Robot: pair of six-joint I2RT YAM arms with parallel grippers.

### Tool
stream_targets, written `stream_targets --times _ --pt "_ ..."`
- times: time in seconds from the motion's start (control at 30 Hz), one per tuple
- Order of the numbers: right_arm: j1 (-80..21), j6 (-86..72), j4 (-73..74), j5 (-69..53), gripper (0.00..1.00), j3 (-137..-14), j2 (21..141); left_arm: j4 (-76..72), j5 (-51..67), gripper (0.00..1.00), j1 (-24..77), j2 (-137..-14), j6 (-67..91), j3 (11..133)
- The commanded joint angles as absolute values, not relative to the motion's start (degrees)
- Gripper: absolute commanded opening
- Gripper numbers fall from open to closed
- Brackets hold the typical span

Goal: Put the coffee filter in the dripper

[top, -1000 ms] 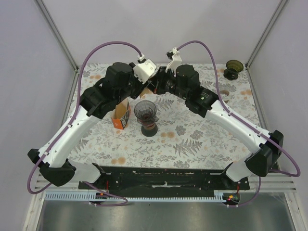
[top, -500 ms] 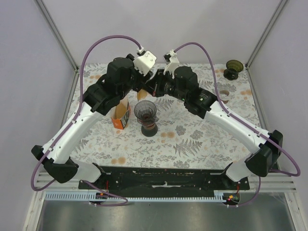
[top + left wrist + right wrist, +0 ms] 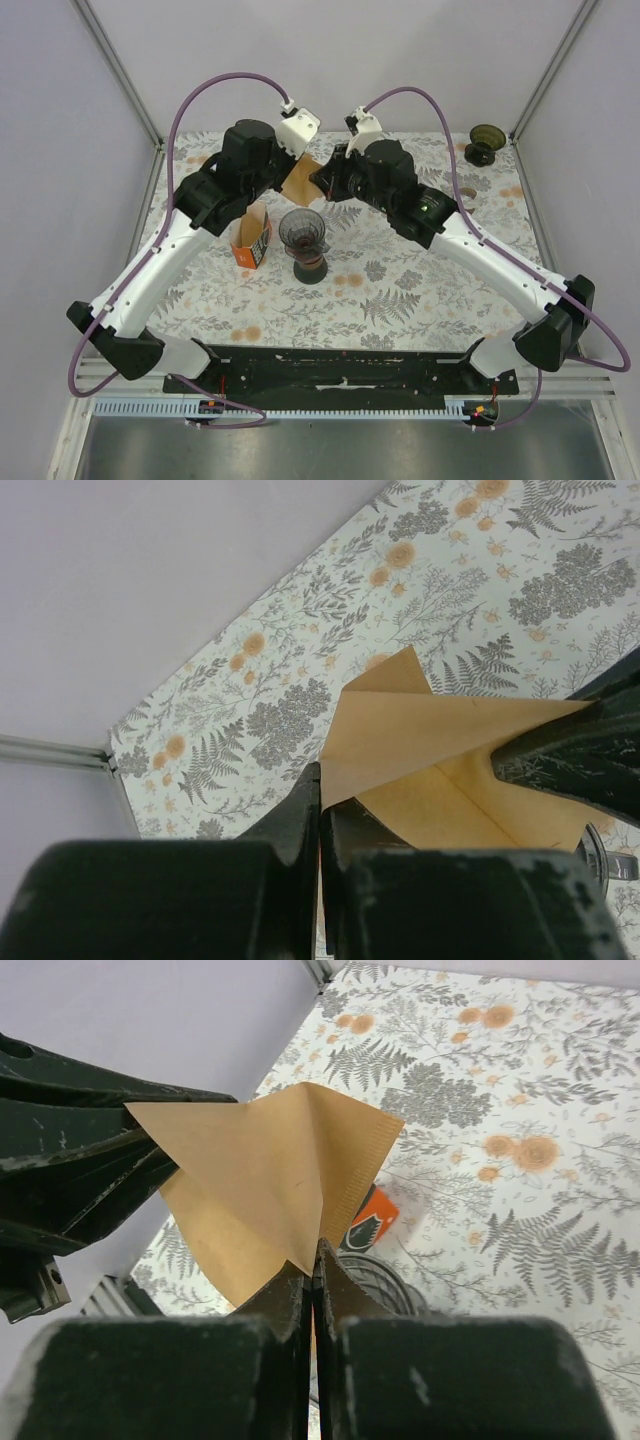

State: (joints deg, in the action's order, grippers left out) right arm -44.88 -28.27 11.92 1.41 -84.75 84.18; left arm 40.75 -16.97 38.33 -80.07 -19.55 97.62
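A brown paper coffee filter (image 3: 298,181) hangs in the air between both grippers, above and behind the dark translucent dripper (image 3: 302,230), which stands on a dark base. My left gripper (image 3: 322,777) is shut on one edge of the coffee filter (image 3: 440,770). My right gripper (image 3: 315,1250) is shut on the opposite edge of the filter (image 3: 262,1175), which is spread partly open between them. The dripper rim (image 3: 385,1280) shows just below the right fingers.
An orange filter box (image 3: 251,237) stands left of the dripper. A second dark dripper (image 3: 485,144) sits at the back right corner, with a small round object (image 3: 465,195) near it. The floral table cloth (image 3: 420,290) ends at grey walls on three sides.
The left gripper was open a second ago and has now shut on the filter's edge. Both grippers have pulled slightly apart, so the filter now shows between them.
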Motion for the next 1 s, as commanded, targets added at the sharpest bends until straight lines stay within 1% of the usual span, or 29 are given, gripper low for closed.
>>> stream_targets --times 0.0,0.1,0.13,0.2,0.23,0.3,0.57,0.7,0.73,0.77,0.83,0.87,0.9,0.97 --pt "-45.08 -21.54 14.50 5.55 0.00 -89.55 84.02 41.30 -16.27 0.02 37.53 -77.34 -16.44 97.82" --pt "-46.31 -18.73 14.68 2.91 0.01 -92.98 86.48 42.36 -14.07 0.02 37.53 -77.69 -13.81 98.70" --pt "-46.84 -18.02 14.42 2.81 0.11 -93.77 87.09 42.54 -13.63 0.02 37.53 -77.78 -13.10 98.96" --pt "-47.81 -16.18 13.28 2.55 0.24 -94.83 88.32 42.98 -12.40 0.02 37.62 -77.87 -11.61 99.66" --pt "-48.25 -15.30 12.75 2.55 0.29 -95.18 88.94 43.15 -11.96 0.02 37.62 -77.96 -10.99 100.02" --pt "-49.13 -14.16 12.57 2.81 0.32 -96.24 90.26 43.33 -11.08 0.02 37.53 -77.87 -9.94 101.07" --pt "-50.10 -12.31 13.97 12.03 0.38 -97.21 92.37 43.77 -10.72 0.02 37.62 -77.52 -9.32 103.01" --pt "-50.18 -12.39 13.54 11.25 0.39 -97.47 93.34 43.68 -10.20 0.02 37.53 -77.69 -9.05 103.18" --pt "-50.19 -12.31 13.36 10.99 0.37 -97.47 93.77 43.68 -10.11 0.02 37.53 -77.87 -8.88 103.27" --pt "-50.19 -12.57 13.19 10.99 0.31 -97.64 93.87 43.68 -10.02 0.02 37.62 -77.96 -8.88 103.27" --pt "-50.27 -13.44 13.27 13.08 0.08 -97.82 93.87 43.51 -10.37 0.02 37.62 -78.13 -9.66 103.01" --pt "-50.19 -13.97 13.27 14.23 0.01 -97.65 93.61 43.07 -11.85 0.02 37.62 -78.05 -10.36 102.57" --pt "-50.10 -14.67 13.18 14.59 0.00 -97.65 93.43 42.20 -13.61 0.05 37.53 -77.96 -11.07 101.96" --pt "-49.66 -17.21 13.18 12.15 0.00 -97.82 92.90 40.44 -17.04 0.32 37.53 -77.87 -12.91 100.29"
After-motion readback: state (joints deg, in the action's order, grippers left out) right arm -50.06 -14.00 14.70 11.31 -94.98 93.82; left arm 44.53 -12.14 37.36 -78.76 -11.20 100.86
